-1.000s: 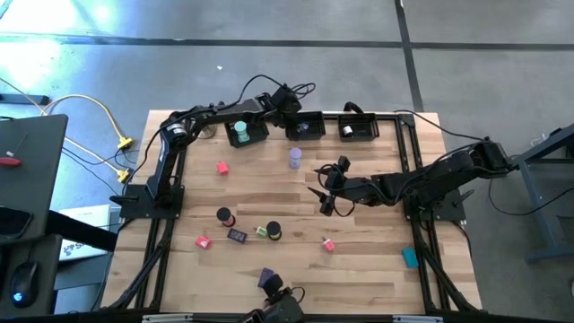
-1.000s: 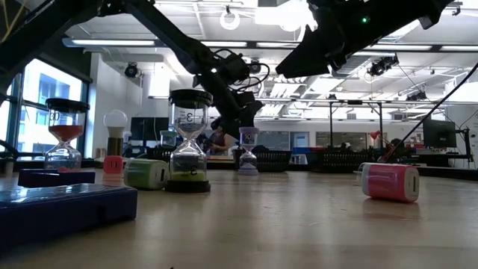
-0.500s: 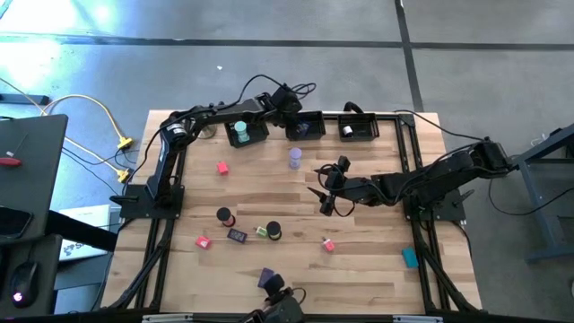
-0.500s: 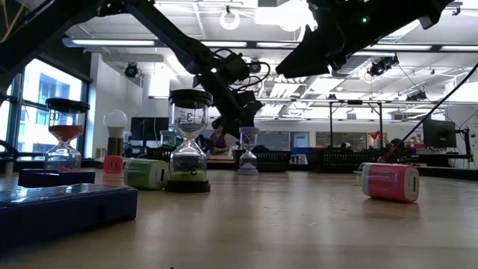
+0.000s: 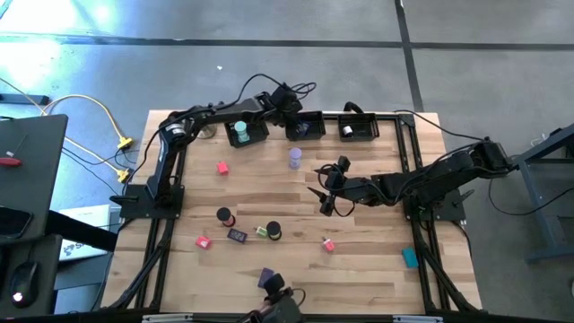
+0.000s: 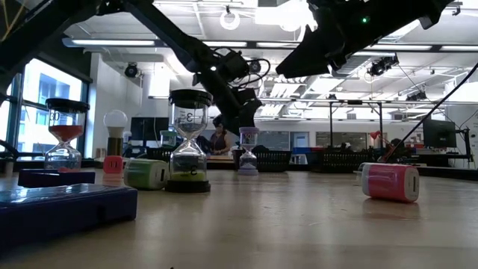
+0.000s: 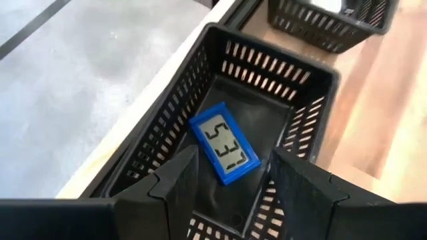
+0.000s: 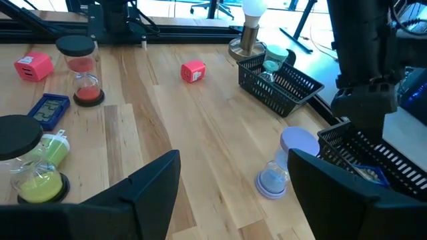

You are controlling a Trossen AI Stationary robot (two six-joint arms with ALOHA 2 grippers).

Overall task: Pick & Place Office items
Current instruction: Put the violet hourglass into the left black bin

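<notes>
My left gripper (image 7: 230, 185) is open above the middle black basket (image 7: 303, 127) at the table's far edge; a blue digital clock (image 7: 224, 147) lies flat on the basket's floor, seen between the fingers but untouched. In the high view that gripper (image 5: 299, 112) hangs over this basket (image 5: 306, 126). My right gripper (image 5: 325, 199) is open over mid-table, facing a lilac sand timer (image 8: 288, 164) that stands upright on its base. Pink blocks (image 5: 221, 167) (image 5: 329, 243), a teal block (image 5: 410, 257) and a purple block (image 5: 266, 277) lie on the wood.
A teal sand timer stands in the left basket (image 5: 240, 133); a third basket (image 5: 357, 128) sits to the right. A red sand timer (image 8: 81, 73), a green one (image 8: 28, 163), another blue clock (image 8: 50, 109) and a white bulb on a metal base (image 8: 249, 25) also stand about.
</notes>
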